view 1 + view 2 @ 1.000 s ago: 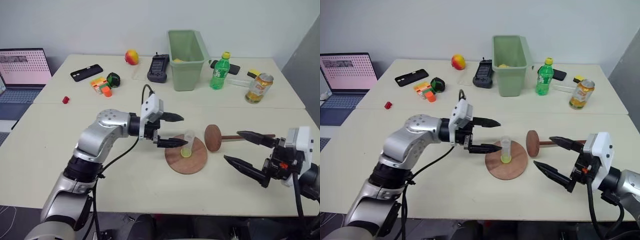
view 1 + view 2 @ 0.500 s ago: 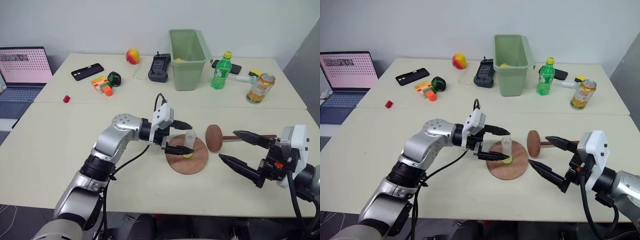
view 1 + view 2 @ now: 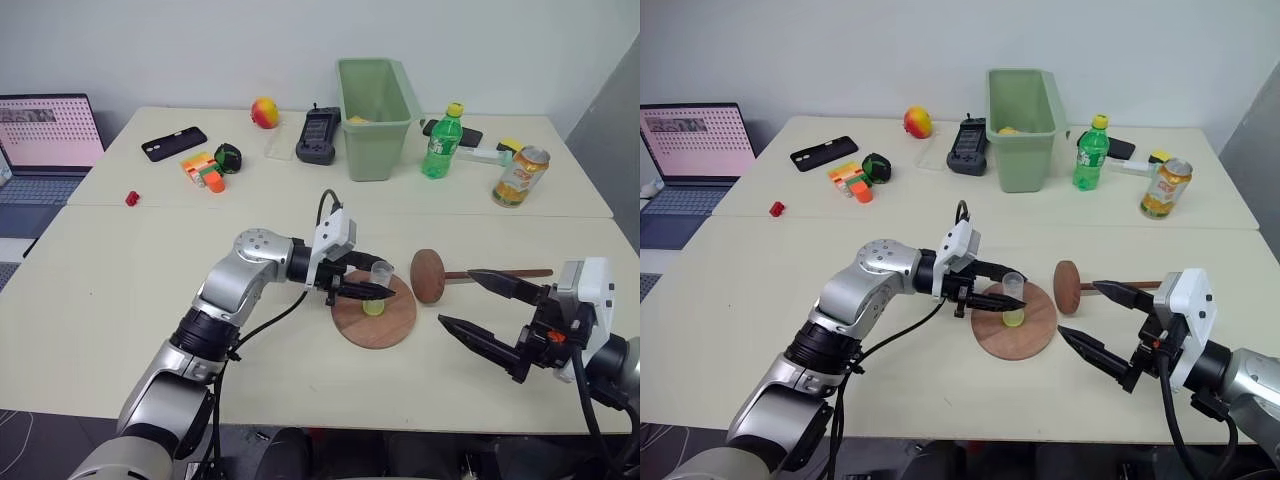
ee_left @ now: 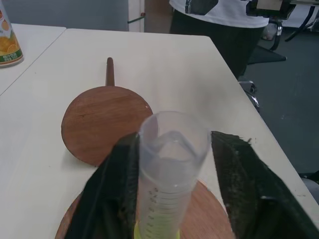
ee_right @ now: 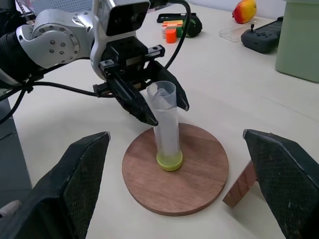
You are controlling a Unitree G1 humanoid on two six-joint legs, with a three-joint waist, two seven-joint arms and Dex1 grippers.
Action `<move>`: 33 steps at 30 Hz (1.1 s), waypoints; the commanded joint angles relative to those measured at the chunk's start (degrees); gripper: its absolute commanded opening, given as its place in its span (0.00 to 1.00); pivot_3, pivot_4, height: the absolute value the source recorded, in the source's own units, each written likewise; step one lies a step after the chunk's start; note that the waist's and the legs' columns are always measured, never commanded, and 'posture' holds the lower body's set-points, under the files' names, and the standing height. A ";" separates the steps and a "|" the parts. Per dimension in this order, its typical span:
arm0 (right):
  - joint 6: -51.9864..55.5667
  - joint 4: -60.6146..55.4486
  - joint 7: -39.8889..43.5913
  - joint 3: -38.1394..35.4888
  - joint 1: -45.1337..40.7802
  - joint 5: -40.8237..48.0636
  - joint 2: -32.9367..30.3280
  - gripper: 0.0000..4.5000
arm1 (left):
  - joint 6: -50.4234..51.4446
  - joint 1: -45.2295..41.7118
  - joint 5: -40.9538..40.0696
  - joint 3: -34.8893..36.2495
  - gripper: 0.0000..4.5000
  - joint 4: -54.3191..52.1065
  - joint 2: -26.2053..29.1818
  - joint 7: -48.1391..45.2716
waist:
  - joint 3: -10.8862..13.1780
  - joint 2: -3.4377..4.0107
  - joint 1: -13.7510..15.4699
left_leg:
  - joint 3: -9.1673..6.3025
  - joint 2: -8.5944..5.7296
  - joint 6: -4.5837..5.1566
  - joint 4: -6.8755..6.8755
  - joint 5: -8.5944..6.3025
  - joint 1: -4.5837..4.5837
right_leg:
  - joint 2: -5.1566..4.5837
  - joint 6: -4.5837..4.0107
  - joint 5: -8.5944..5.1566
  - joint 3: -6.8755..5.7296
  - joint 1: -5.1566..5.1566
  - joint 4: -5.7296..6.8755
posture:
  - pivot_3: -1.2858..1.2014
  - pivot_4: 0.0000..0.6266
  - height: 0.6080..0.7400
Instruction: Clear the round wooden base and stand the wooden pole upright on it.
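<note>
left gripper [image 3: 374,292]: black fingers clamped on clear plastic tube with yellow-green end [image 3: 378,287], frame centre
tube: upright on flat round reddish-brown wooden base [image 3: 374,317]
right gripper [image 3: 482,309]: jaws spread wide, nothing held, lower right
thin dark wooden pole with disc end [image 3: 430,275]: lying on beige table [image 3: 90,300], just right of base

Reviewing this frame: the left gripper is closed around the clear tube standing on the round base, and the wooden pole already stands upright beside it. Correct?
Not quite. The wooden pole lies flat on the table beside the round wooden base, as the left eye view shows. The rest holds: the left gripper is closed on the clear tube.
</note>
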 commanded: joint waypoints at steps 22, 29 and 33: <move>-0.51 6.09 -3.71 20.47 -28.88 -1.68 7.00 1.00 | -2.97 -3.02 8.39 26.75 0.28 12.14 9.08 36.72 | 0.02 -0.05 -0.17 | -0.22 0.13 -0.02 0.00 0.01 -0.03 | -0.06 0.00 0.01 -0.02 -0.18 0.06 | 0.52 0.24 1.00; -0.86 10.64 -0.68 24.93 -34.99 -5.12 9.62 1.00 | -14.28 -5.94 11.33 32.36 0.28 29.44 8.33 50.87 | -0.02 -0.20 0.56 | -0.44 0.02 -0.16 0.21 0.09 -0.56 | -0.26 0.04 0.03 -0.20 -0.54 0.03 | 0.52 0.24 1.00; -0.88 11.67 -0.01 24.97 -35.21 -6.33 9.85 1.00 | -21.69 -9.37 12.89 32.71 0.28 41.98 7.92 54.50 | -0.03 -0.22 1.03 | -0.33 -0.06 -0.24 0.25 0.14 -0.67 | -0.30 0.09 0.06 -0.25 -0.64 0.04 | 0.52 0.24 1.00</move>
